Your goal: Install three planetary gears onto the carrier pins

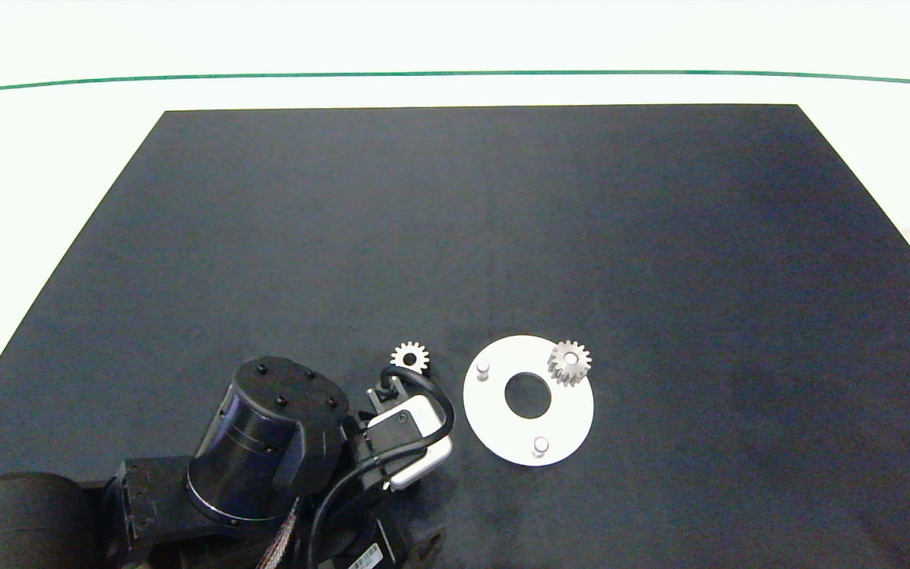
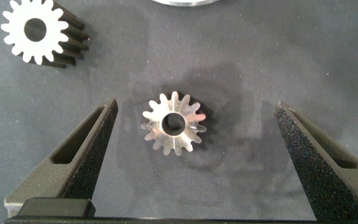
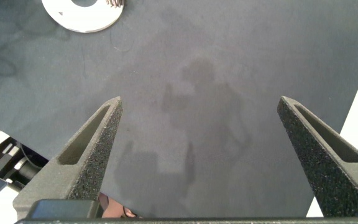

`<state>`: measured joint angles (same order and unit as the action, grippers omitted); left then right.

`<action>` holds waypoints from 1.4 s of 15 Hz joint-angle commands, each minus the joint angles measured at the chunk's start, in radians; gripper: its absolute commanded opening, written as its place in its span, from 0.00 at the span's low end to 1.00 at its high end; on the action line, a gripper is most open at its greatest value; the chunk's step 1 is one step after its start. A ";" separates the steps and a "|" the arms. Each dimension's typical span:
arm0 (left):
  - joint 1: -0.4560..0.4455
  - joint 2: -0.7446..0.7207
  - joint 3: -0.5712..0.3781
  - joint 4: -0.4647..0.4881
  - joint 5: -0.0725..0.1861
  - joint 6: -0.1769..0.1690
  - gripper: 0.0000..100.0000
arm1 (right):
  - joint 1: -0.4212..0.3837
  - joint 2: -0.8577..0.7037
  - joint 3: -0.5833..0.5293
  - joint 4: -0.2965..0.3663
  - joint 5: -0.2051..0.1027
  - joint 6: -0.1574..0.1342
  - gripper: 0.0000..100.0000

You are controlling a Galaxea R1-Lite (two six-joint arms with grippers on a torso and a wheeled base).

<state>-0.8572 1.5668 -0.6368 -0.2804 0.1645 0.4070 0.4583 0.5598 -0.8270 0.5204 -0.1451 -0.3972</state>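
No legible text, brand, number or sign in any view. One white label (image 1: 366,556) sits low on the left arm at the head view's bottom edge; dark printing shows on it, too small to read. Gears, white disc, pins and dark mat carry no markings that can be made out.
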 commanded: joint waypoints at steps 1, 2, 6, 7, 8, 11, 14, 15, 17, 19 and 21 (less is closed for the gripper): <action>0.003 0.010 0.000 -0.009 0.000 0.003 1.00 | 0.000 -0.004 0.000 0.003 -0.001 -0.002 1.00; 0.004 0.010 0.005 -0.017 0.000 0.003 0.98 | 0.002 -0.004 0.000 0.003 -0.001 -0.002 1.00; 0.006 0.009 0.014 -0.023 0.000 0.003 0.90 | 0.002 -0.006 0.000 0.003 0.001 -0.002 1.00; 0.006 0.009 0.014 -0.023 0.000 0.003 0.89 | 0.000 -0.006 0.000 0.003 0.001 -0.002 1.00; 0.006 0.010 0.014 -0.025 0.000 0.003 0.86 | 0.002 -0.011 0.002 0.004 -0.001 -0.002 1.00; 0.006 0.018 0.016 -0.046 0.000 0.003 0.80 | 0.002 -0.009 0.005 0.006 -0.001 -0.002 1.00; 0.006 0.019 0.022 -0.046 0.000 0.004 0.74 | 0.002 -0.009 0.006 0.006 -0.001 -0.003 1.00; 0.006 0.025 0.022 -0.046 0.000 0.004 0.72 | 0.002 -0.009 0.006 0.009 -0.001 -0.003 1.00; 0.006 0.032 0.014 -0.048 0.000 0.007 0.68 | 0.000 -0.004 0.006 0.015 -0.001 -0.003 1.00; 0.007 0.033 0.009 -0.048 0.000 0.007 0.65 | 0.000 -0.001 0.006 0.029 -0.001 -0.002 1.00; 0.010 0.038 0.011 -0.049 0.000 0.010 0.60 | 0.000 0.002 0.006 0.056 -0.001 -0.003 1.00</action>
<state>-0.8481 1.6023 -0.6257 -0.3279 0.1630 0.4151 0.4583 0.5555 -0.8206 0.5753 -0.1451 -0.3968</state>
